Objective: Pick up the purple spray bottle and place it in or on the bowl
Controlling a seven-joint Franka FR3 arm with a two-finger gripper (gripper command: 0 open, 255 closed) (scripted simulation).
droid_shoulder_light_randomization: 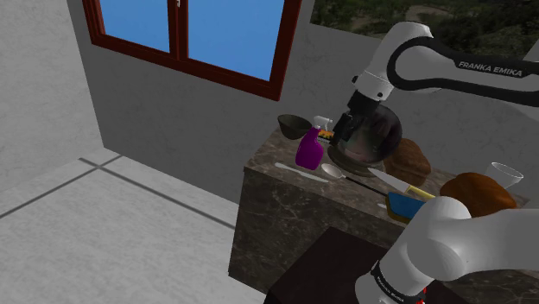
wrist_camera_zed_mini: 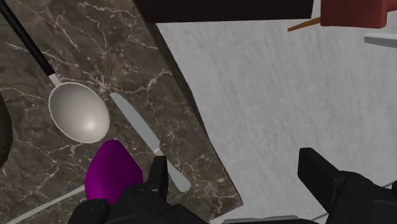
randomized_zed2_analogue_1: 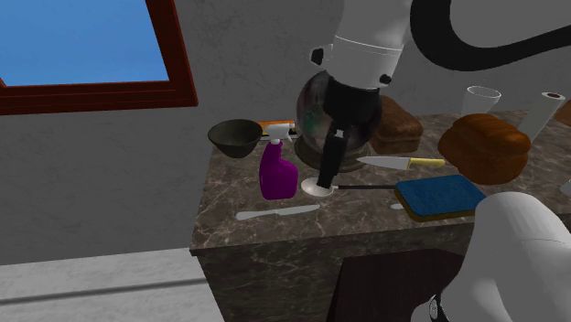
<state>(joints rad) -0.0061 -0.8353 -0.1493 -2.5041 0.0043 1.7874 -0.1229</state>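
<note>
The purple spray bottle with a white head stands near the marble counter's front edge. It is also in the shoulder view. A dark bowl sits just behind it, toward the wall. My black gripper hangs open just above the counter on the second exterior view's right of the bottle, over a white ladle. In the wrist view the fingers stand wide apart with nothing between them. The bottle's purple body lies outside one finger.
A round dark glass pot stands right behind the gripper. A butter knife lies at the counter's front. A yellow-handled knife, a blue sponge, two brown loaves and a glass crowd the right side.
</note>
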